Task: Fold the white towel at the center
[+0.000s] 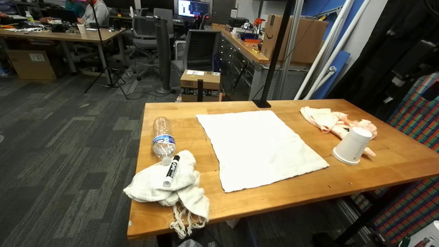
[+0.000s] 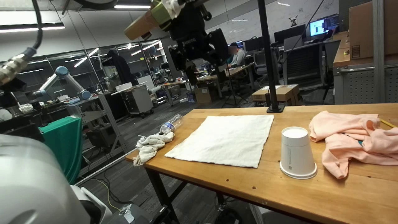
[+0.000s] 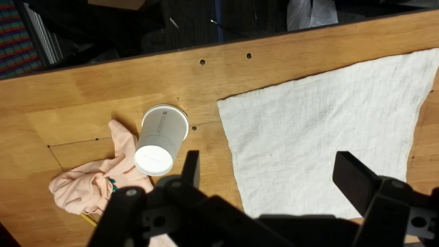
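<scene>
Wrist view puts a white paper cup (image 3: 161,137) in front of me, standing mouth down on the worktop (image 3: 202,85); whatever may be under it is hidden, and the print on its side is too small for me to read. Across the white towel (image 1: 260,147) from it, a clear plastic bottle (image 1: 163,133) with a blue label lies on its side. Its neck meets a crumpled off-white cloth (image 1: 151,185); I can't tell whether it rests on that or only against it, nor whether there is liquid inside. Behind the worktop I see a cardboard box (image 1: 202,77), its contents hidden too.

The towel itself lies spread flat and unfolded near the middle of the worktop. In an exterior view my hand (image 2: 207,77) hangs well above the worktop, and from the wrist camera I see its fingers (image 3: 355,181) standing wide apart.

A black-capped marker (image 1: 171,170) lies on the crumpled cloth, whose fringe hangs over the worktop's edge. A peach cloth (image 2: 348,146) is heaped just beside the cup, with a yellow rod (image 2: 387,123) at its edge that I can't identify. As for what stands up around the towel, the cup is near one corner, and in both exterior views a black post (image 1: 278,51) rises from the worktop's far edge, just beside another corner.
</scene>
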You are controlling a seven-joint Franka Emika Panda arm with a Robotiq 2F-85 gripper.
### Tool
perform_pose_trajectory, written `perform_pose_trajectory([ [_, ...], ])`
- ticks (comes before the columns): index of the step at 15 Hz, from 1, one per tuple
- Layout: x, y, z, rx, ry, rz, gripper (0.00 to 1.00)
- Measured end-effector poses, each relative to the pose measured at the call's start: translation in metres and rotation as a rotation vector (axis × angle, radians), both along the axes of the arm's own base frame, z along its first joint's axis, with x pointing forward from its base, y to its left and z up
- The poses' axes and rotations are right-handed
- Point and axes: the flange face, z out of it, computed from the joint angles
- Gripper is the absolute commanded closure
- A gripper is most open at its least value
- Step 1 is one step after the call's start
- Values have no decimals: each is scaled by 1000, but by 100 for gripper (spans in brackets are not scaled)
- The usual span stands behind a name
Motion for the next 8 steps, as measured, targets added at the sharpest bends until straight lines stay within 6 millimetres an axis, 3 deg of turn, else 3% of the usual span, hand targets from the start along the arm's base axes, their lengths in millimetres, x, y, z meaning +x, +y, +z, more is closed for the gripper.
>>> perform_pose_trajectory([
  [4,14,13,-5,-46,-27,43,0],
  [8,37,20,-24,-138,-41,100,0],
])
